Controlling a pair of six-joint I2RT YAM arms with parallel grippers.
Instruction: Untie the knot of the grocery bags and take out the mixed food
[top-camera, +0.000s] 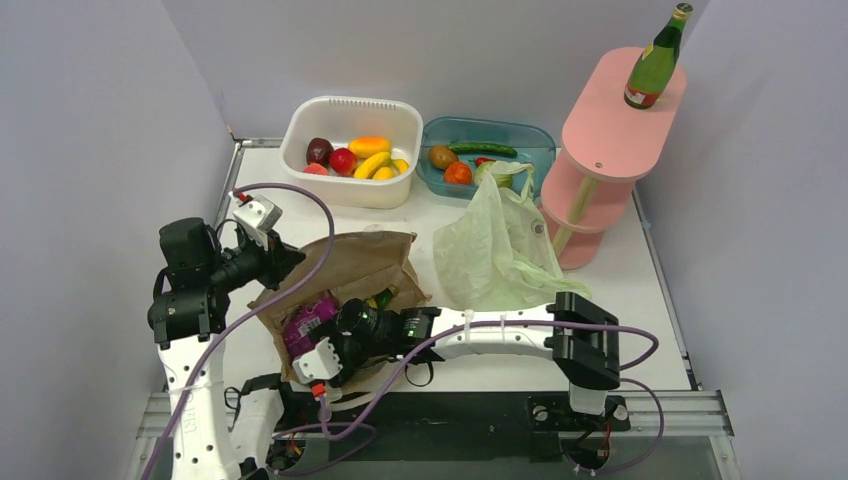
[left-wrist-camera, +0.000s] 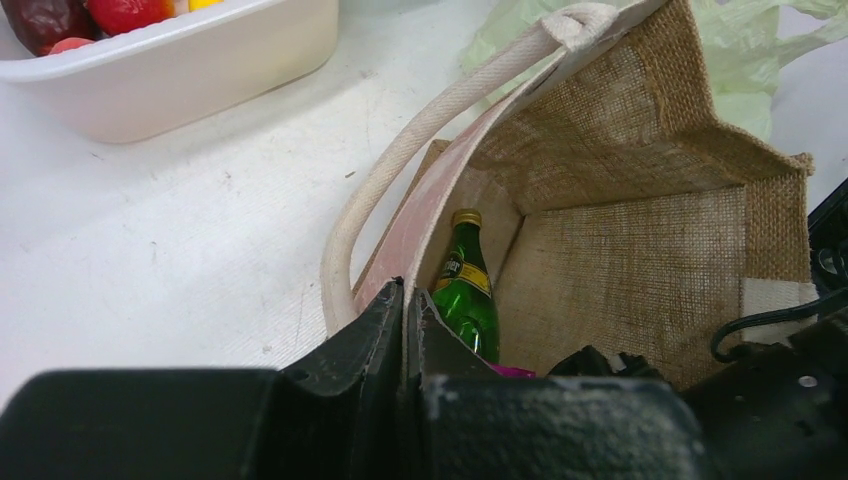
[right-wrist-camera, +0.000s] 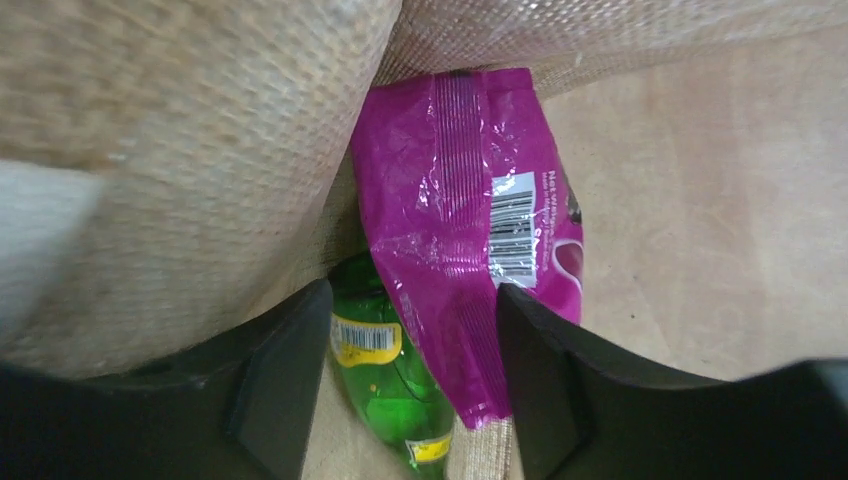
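Purple packet (right-wrist-camera: 470, 230) btwn R jaws | barcode (right-wrist-camera: 515, 225) R-wrist only

the white bench (top-camera: 640, 290) is scuffed and faintly marked. at its far edge a white tub (top-camera: 350, 185) stands left of centre, and a blue tray (top-camera: 540, 135) sits just beside it on the right. a pink stand (top-camera: 590, 190) rests on the far right part. a pale green plastic bag (top-camera: 490, 250) lies crumpled in the middle, against the stand's base and reaching the tray. a brown bag (top-camera: 360, 260) stands open at the near left, just beside the plastic bag and apart from the tub.
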